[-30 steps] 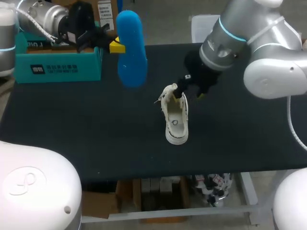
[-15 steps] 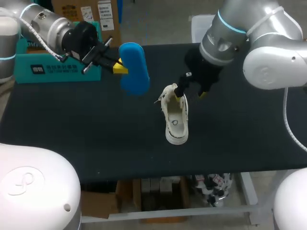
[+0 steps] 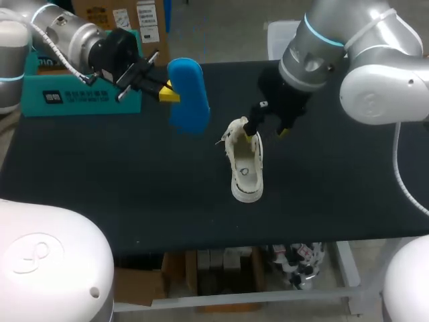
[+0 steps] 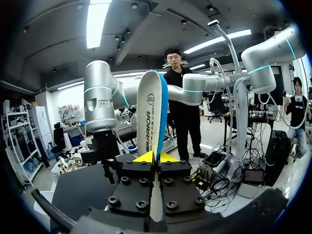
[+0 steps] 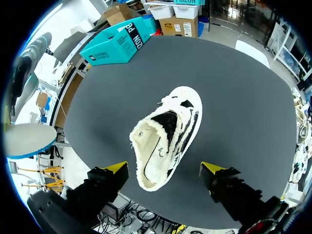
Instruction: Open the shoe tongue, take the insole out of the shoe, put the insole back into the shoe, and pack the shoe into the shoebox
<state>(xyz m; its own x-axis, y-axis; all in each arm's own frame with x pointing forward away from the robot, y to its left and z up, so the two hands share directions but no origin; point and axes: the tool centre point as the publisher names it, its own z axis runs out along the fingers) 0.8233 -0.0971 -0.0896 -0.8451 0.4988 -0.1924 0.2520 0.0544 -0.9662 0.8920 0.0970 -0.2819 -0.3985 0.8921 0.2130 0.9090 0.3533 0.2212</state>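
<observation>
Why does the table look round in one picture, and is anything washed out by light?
Right wrist view: the fisheye lens bows the table into a disc; in the head view its edges run straight. Head view: the white shoe glares against the dark top. Left wrist view: ceiling strips flare above the insole.

Shoe (image 3: 245, 164) centre of table (image 3: 100, 174); shoebox (image 3: 80, 100) back left; insole (image 3: 188, 94) in left claw (image 3: 167, 92), between them.

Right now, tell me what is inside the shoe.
The shoe shows only white fleecy lining through its opening. The blue insole is outside it, gripped in the left claw. The toe end is covered by the upper, so it cannot be seen.
</observation>
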